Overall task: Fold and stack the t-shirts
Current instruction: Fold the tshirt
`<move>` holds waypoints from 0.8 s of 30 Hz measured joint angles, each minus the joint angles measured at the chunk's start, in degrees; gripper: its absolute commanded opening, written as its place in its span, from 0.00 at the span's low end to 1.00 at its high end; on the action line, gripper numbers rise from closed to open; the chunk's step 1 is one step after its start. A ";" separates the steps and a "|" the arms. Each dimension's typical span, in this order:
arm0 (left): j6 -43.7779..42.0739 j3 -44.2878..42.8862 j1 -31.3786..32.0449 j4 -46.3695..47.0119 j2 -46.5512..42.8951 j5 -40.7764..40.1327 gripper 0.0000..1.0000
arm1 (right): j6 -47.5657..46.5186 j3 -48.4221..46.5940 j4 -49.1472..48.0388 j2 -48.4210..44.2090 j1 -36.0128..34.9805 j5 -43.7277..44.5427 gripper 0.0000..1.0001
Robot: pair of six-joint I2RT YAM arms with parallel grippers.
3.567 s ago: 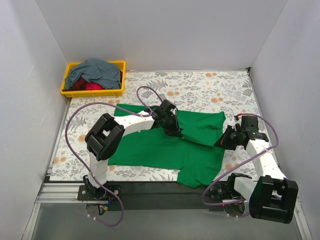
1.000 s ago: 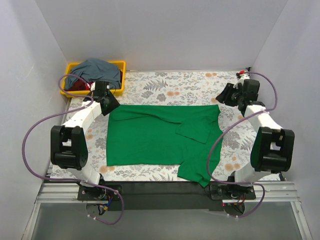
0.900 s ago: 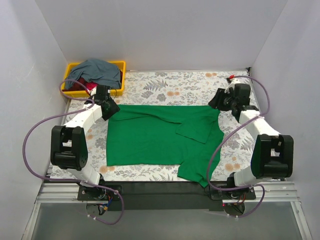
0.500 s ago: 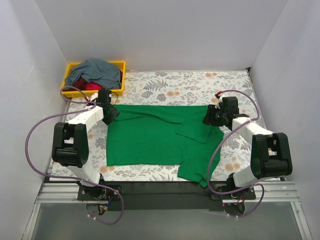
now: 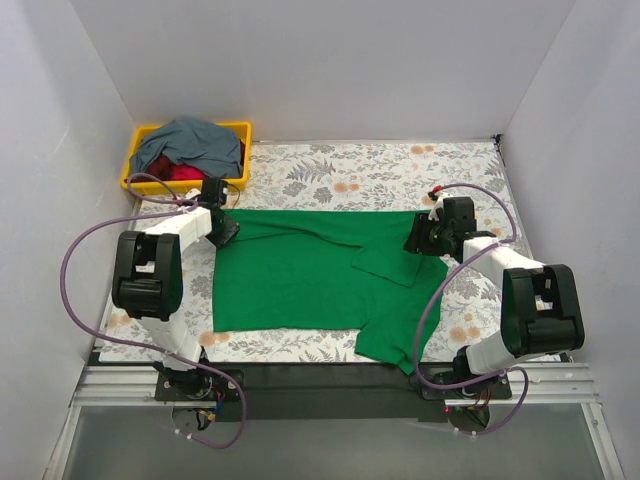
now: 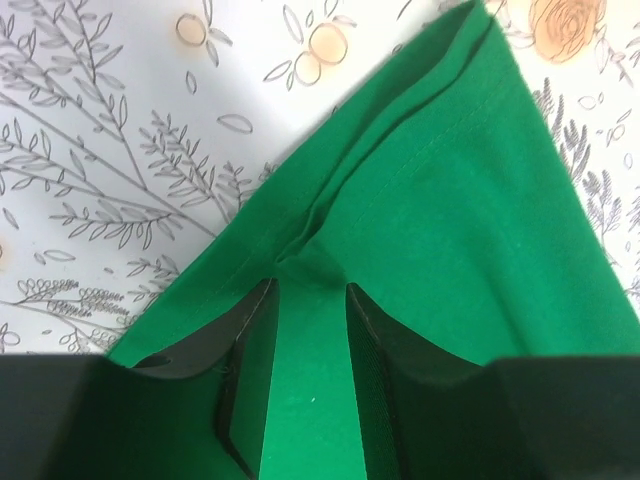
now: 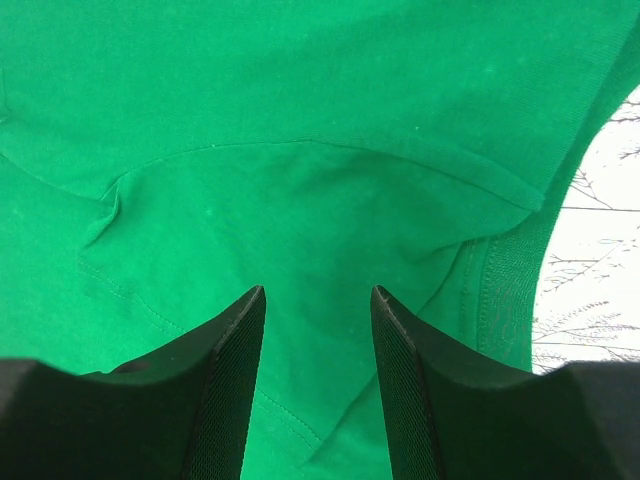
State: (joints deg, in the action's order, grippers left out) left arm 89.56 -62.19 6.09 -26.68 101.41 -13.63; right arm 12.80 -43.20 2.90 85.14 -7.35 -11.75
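Top external: green t-shirt (image 5: 300,275) spread flat on the table (image 5: 380,180); both arms have moved to its far corners.
Left gripper (image 6: 308,300): fingers apart, straddling a raised fold at the corner.
Right gripper (image 7: 318,300): fingers apart, over green cloth.

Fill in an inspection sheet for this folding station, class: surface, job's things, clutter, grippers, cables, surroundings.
Surface: floral-patterned table.
Job's things: green t-shirt spread flat, one part over the near edge; grey-blue t-shirt atop red t-shirt in yellow bin.
Clutter: nothing seen.
Grippers: left gripper open, straddling a pucker at the shirt's far-left corner; right gripper open over its far-right part.
Cables: purple cables loop off both arms.
Surroundings: plain white walls on three sides.
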 measured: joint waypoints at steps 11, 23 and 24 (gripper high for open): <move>0.22 -2.56 0.00 -0.04 1.95 -1.40 0.20 | -0.22 0.00 -0.20 1.57 0.00 -0.68 0.53; -2.08 -5.35 0.02 -3.23 2.78 -3.26 0.00 | -0.57 0.00 -0.42 2.82 0.00 -0.74 0.53; -2.51 -6.01 0.02 -3.82 2.78 -3.69 0.00 | -0.59 0.00 -0.42 2.95 0.00 -0.66 0.53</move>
State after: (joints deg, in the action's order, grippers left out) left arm 87.05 -68.20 6.11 -30.50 104.18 -17.32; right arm 12.21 -43.20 2.48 88.09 -7.35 -12.40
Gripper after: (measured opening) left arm 0.021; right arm 0.533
